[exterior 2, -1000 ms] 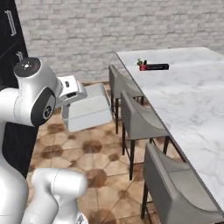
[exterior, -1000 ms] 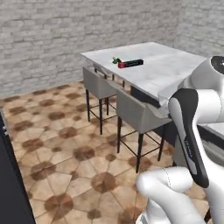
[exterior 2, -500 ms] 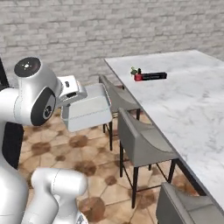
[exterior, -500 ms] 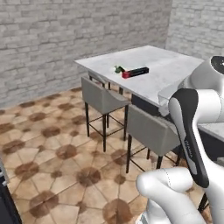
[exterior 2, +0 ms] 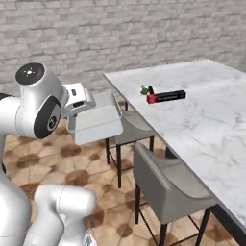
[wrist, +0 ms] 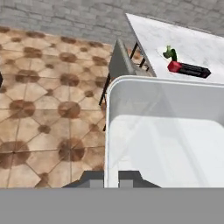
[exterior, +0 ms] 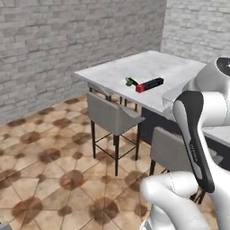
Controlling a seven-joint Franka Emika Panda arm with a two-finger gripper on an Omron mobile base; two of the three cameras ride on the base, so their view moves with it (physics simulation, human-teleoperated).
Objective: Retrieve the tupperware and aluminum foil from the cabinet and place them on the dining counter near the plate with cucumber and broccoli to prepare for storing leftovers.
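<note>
We see the tool [wrist: 111, 178] closed tight on the near rim of the tupperware [wrist: 168, 131], its two dark fingertips [wrist: 94, 179] pinching the wall at the bottom of the hand view. From the right base view we catch the box [exterior 2: 94, 120] carried in the air in front of the white arm, over the tiled floor [exterior 2: 43, 156] and beside the nearest stool [exterior 2: 129, 127], well short of the worktop [exterior 2: 206, 115]. On the marble we spot the foil [exterior 2: 166, 96] lying flat, its red end toward the worktop's near edge. Just beside that red end sits a small green piece, the cucumber [exterior 2: 144, 89], though we cannot tell it clearly at this size, nor make out a plate under it. The left base view gives us the same pair, foil [exterior: 150, 84] and green bit [exterior: 130, 81], close to the worktop's edge [exterior: 112, 78], with a grey stool [exterior: 112, 117] tucked under it. Brick walls [exterior: 67, 40] stand behind.
</note>
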